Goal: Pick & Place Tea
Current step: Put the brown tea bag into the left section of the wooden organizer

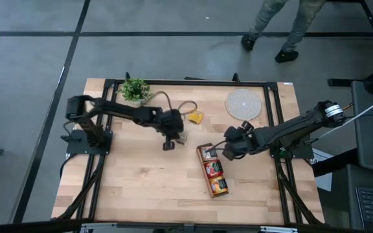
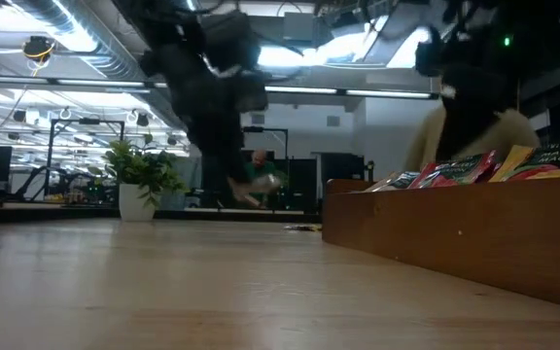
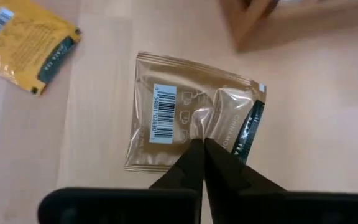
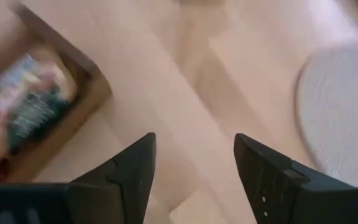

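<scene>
A pale tan, crinkled paper tea sachet (image 3: 188, 118) with a white barcode label and a dark strip along one edge is pinched at its edge by the left gripper (image 3: 201, 148), whose jaws are pressed together on the paper; in the low view it hangs clear of the counter (image 1: 147, 181). A flat yellow-orange paper tea sachet (image 3: 23, 46) lies on the light wooden counter just beside the held one, apart from it; in the high view it (image 1: 195, 117) sits beside the left gripper (image 1: 168, 144), toward the far edge.

Near the middle of the counter, a long wooden three-compartment tray (image 1: 214, 169) lies on a slant, its compartments holding red and orange sachets lying face up. In the low view the tray's wooden wall (image 2: 455, 238) fills the right side, with sachet tops showing above it.

The right gripper (image 1: 228, 149) hovers at the far end of the tray, its jaws spread and holding nothing; its wrist view shows a tray corner (image 4: 73, 118) to one side of them.

A round pale woven mat (image 1: 243, 103) lies near the counter's far edge, well apart from the tray. A small green potted plant (image 1: 135, 89) stands at the far left corner. A person's legs (image 1: 283, 26) show on the grey floor beyond the counter.
</scene>
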